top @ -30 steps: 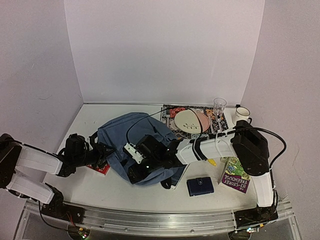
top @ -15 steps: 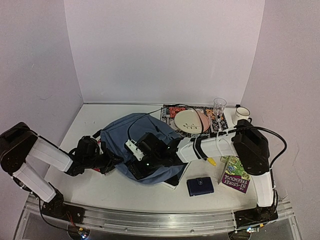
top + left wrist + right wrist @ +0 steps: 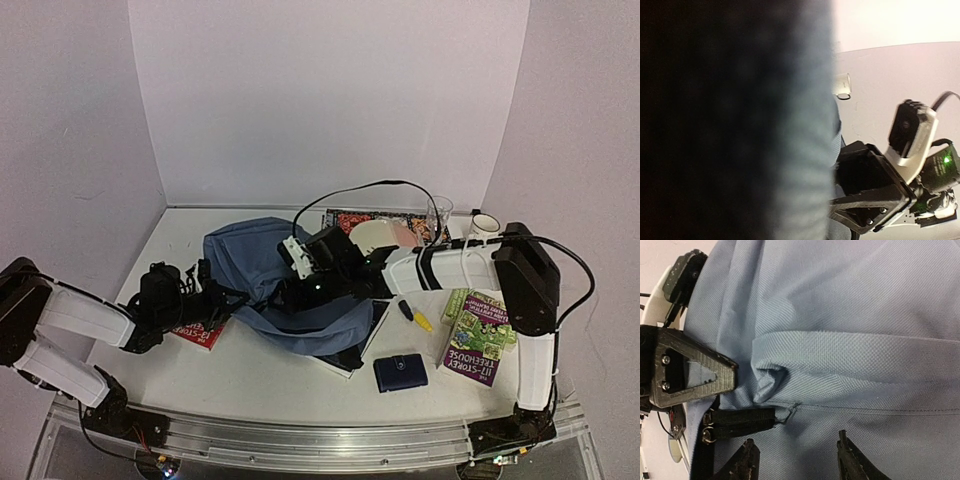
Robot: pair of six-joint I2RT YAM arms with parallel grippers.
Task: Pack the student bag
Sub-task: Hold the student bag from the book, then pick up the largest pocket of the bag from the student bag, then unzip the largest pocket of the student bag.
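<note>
The slate-blue student bag (image 3: 262, 262) lies bunched in the middle of the table. My left gripper (image 3: 232, 298) is at its left edge, shut on a puckered fold of the fabric; the right wrist view shows that fold (image 3: 767, 377) at the left gripper's black finger (image 3: 695, 371). In the left wrist view, blurred blue bag fabric (image 3: 800, 150) hides my own jaws. My right gripper (image 3: 797, 455) hovers open over the bag's panel beside a black strap (image 3: 740, 421), with nothing between its fingers. It sits at the bag's middle (image 3: 292, 293).
A red book (image 3: 195, 335) lies under the left arm. An open book (image 3: 352, 352) pokes out beneath the bag. Front right: navy wallet (image 3: 400, 372), yellow pen (image 3: 416, 319), Treehouse book (image 3: 476, 340). Back right: plate (image 3: 375, 236), glass (image 3: 438, 212), mug (image 3: 486, 226).
</note>
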